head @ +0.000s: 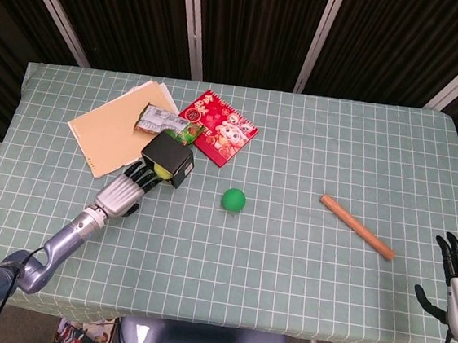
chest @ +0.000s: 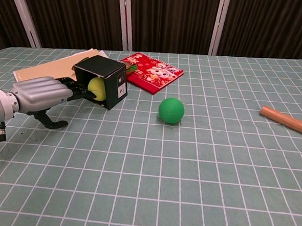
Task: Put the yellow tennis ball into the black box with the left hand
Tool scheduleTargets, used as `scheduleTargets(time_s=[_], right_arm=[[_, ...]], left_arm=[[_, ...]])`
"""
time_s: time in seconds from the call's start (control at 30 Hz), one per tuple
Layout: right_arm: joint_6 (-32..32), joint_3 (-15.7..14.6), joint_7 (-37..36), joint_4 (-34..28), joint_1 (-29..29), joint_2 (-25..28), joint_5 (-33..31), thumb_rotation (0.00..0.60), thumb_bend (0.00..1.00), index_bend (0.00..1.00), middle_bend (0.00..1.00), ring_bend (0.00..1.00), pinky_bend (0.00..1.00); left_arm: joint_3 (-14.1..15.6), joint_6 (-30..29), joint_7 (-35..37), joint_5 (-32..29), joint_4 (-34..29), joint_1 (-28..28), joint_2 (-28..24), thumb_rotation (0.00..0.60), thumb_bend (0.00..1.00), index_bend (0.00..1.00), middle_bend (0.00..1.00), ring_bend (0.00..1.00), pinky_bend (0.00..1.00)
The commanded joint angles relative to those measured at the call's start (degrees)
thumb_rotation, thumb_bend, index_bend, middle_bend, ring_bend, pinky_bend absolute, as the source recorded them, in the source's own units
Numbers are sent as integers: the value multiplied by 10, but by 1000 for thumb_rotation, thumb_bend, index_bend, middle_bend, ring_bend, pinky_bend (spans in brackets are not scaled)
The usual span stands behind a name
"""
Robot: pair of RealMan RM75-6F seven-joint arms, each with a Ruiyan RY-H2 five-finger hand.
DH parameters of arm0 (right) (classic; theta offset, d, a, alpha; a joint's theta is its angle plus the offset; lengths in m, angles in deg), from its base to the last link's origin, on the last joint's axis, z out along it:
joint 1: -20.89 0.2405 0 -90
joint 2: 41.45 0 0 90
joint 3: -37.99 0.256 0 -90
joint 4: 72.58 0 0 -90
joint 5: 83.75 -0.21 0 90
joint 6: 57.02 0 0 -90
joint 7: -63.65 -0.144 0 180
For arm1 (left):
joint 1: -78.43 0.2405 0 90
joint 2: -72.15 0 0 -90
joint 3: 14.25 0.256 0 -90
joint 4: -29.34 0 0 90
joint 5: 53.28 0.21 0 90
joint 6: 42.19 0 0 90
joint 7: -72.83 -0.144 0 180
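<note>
The black box [head: 173, 156] [chest: 99, 70] lies on its side at the left of the table, its mouth facing my left hand. The yellow tennis ball [head: 160, 169] [chest: 96, 87] sits inside that mouth, partly in shadow. My left hand [head: 122, 193] [chest: 42, 93] lies low in front of the box, its fingers stretched out to the ball and touching it, its thumb down on the cloth apart from the ball. My right hand [head: 457, 281] hangs off the table's near right corner with fingers spread and nothing in it.
A green ball [head: 233, 199] [chest: 171, 110] rests right of the box. A red booklet [head: 221, 127] [chest: 156, 72], a manila folder [head: 110, 130] [chest: 46, 66] and a small packet [head: 165, 120] lie behind the box. A wooden stick [head: 357, 227] [chest: 287, 121] lies at the right.
</note>
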Motion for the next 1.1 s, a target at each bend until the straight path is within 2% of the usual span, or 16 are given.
scheduleTargets(time_s=[0.03, 0.33, 0.67, 0.8, 0.9, 1.0, 1.1], right_arm=[[0, 0, -2, 0, 0, 1, 0, 600, 318, 0, 0, 0, 0], [0, 1, -7, 2, 0, 2, 0, 600, 318, 0, 0, 0, 0], [3, -1, -3, 0, -1, 1, 4, 600, 318, 0, 0, 0, 0], [3, -2, -2, -1, -1, 1, 6, 600, 318, 0, 0, 0, 0], [2, -3, 0, -2, -1, 1, 9, 600, 318, 0, 0, 0, 0], [0, -4, 2, -2, 1, 0, 11, 600, 318, 0, 0, 0, 0], [-3, -6, 5, -2, 2, -1, 14, 600, 318, 0, 0, 0, 0]], left_arm=[[-2, 0, 0, -2, 5, -5, 9, 600, 358, 53, 17, 0, 0], [-2, -24, -6, -2, 21, -2, 24, 600, 357, 48, 0, 0, 0], [10, -46, -8, 1, -1, 12, 7, 600, 355, 36, 0, 0, 0], [26, -63, 0, 9, -44, 29, -24, 600, 329, 23, 0, 0, 0], [46, -83, 12, 15, -100, 51, -66, 600, 300, 20, 0, 0, 0], [65, -135, 14, 22, -184, 88, -123, 600, 258, 11, 0, 0, 0], [92, -214, 3, 38, -280, 142, -185, 600, 218, 4, 0, 0, 0]])
